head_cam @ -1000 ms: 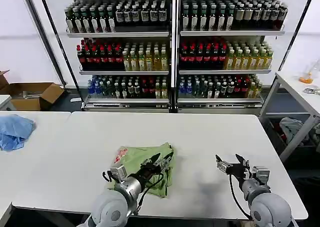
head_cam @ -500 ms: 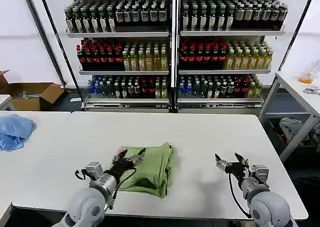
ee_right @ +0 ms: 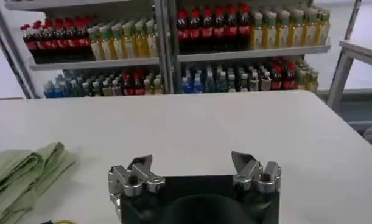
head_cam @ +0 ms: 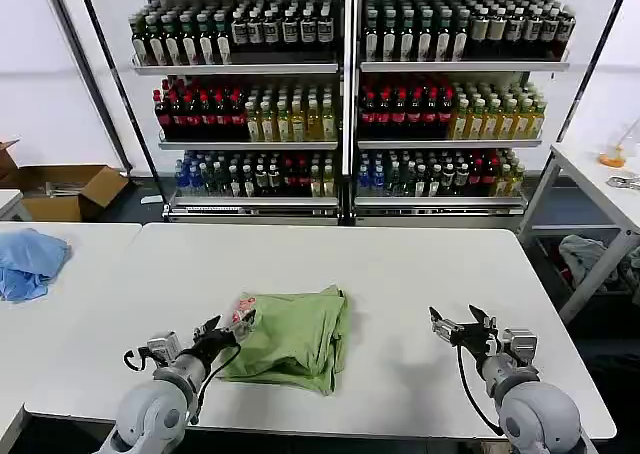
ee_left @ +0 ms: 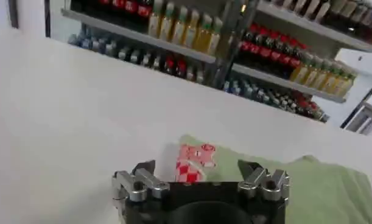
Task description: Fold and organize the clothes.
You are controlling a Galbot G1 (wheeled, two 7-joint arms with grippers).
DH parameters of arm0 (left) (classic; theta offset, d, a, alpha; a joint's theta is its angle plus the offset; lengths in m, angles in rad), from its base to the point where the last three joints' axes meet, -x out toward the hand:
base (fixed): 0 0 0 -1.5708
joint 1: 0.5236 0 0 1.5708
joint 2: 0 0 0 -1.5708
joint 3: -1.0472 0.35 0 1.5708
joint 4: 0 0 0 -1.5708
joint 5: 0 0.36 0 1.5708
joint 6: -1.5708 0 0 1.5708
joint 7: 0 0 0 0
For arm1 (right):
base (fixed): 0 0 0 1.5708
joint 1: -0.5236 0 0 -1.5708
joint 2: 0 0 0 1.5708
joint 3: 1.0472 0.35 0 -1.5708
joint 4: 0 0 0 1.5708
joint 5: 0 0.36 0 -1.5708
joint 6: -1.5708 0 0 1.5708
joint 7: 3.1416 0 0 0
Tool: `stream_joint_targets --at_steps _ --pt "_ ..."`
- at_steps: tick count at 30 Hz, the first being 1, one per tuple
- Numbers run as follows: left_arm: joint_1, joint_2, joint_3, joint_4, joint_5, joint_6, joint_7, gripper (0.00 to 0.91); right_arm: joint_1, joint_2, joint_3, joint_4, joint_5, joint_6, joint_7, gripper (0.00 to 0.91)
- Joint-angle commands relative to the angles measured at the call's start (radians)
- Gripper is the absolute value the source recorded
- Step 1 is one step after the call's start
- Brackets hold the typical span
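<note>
The clothes, one light green shirt (head_cam: 295,336), lie folded into a compact bundle on the white table (head_cam: 400,274), a red-and-white printed patch (head_cam: 242,314) showing at its left corner. My left gripper (head_cam: 227,328) is open just off that corner, empty; its wrist view shows the patch (ee_left: 194,164) and green fabric (ee_left: 319,189) beyond my left gripper (ee_left: 198,167). My right gripper (head_cam: 458,325) hovers open and empty over bare table to the right. In the right wrist view the shirt (ee_right: 21,173) lies off to one side of my right gripper (ee_right: 192,159).
A light blue cloth (head_cam: 28,262) lies on the neighbouring table at far left. Shelves of bottles (head_cam: 340,94) stand behind the table. A cardboard box (head_cam: 70,189) sits on the floor at left, a side table (head_cam: 600,179) at right.
My left gripper has let go of the shirt and drawn back leftward off the bundle to its left corner. The shirt lies much as before. The right arm has stayed put.
</note>
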Motion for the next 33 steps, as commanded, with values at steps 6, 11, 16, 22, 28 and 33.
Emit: stream_joint_targets --at_steps 6,11,16,22,28,33 --pt "0.001 -0.058 -0.01 0.061 -0.096 0.014 0.049 0.071 -0.008 -0.011 0.015 0.01 0.007 0.0 0.0 0.907" --pt "0.018 -0.069 -0.02 0.052 -0.165 0.01 0.08 0.02 -0.008 -0.014 0.016 0.011 0.01 0.001 0.0 0.907" --pt "0.018 -0.086 -0.041 0.056 -0.235 0.008 0.083 0.02 -0.003 -0.013 0.012 0.009 0.011 0.002 0.0 0.907" --pt "0.011 -0.094 -0.079 0.056 -0.291 0.0 0.092 0.02 -0.001 -0.016 0.011 0.007 0.015 0.001 0.001 0.907" --pt "0.006 -0.091 -0.174 0.05 -0.393 0.002 0.087 0.02 0.004 -0.019 0.01 0.004 0.019 0.002 0.001 0.907" --pt "0.025 -0.073 -0.254 0.035 -0.506 0.003 0.084 0.02 0.008 -0.023 0.01 0.002 0.023 0.001 0.002 0.907"
